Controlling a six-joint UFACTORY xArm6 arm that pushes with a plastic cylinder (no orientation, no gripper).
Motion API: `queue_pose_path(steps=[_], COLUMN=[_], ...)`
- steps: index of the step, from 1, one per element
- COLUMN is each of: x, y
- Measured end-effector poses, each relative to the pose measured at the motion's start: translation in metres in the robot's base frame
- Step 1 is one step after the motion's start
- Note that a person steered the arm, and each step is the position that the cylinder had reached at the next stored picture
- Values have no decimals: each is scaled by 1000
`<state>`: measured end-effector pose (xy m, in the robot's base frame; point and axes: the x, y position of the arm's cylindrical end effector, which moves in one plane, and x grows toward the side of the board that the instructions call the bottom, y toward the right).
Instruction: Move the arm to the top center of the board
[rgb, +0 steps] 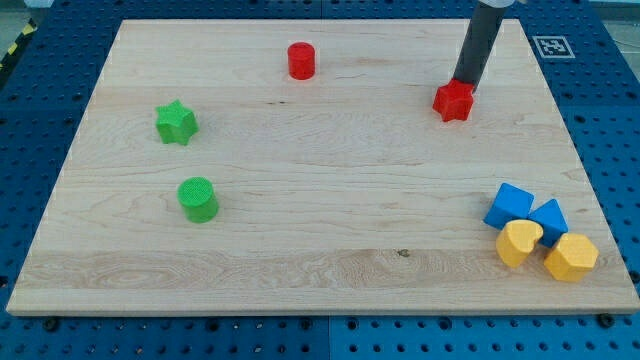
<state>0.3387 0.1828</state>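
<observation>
My dark rod comes down from the view's top right, and my tip (462, 83) rests on the wooden board (320, 250) right at the upper edge of the red star block (454, 102), touching or nearly touching it. A red cylinder (301, 61) stands near the top centre, well to the left of my tip. A green star (176, 122) and a green cylinder (198, 198) sit at the view's left.
At the bottom right, two blue blocks (510, 204) (548, 219) and two yellow blocks (519, 242) (570, 257) are clustered together near the board's edge. A marker tag (551, 46) lies beyond the board's top right corner.
</observation>
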Motion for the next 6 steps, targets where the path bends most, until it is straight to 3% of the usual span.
queue_pose_path(steps=[2, 4, 6], x=[6, 7, 42], y=[2, -39, -35])
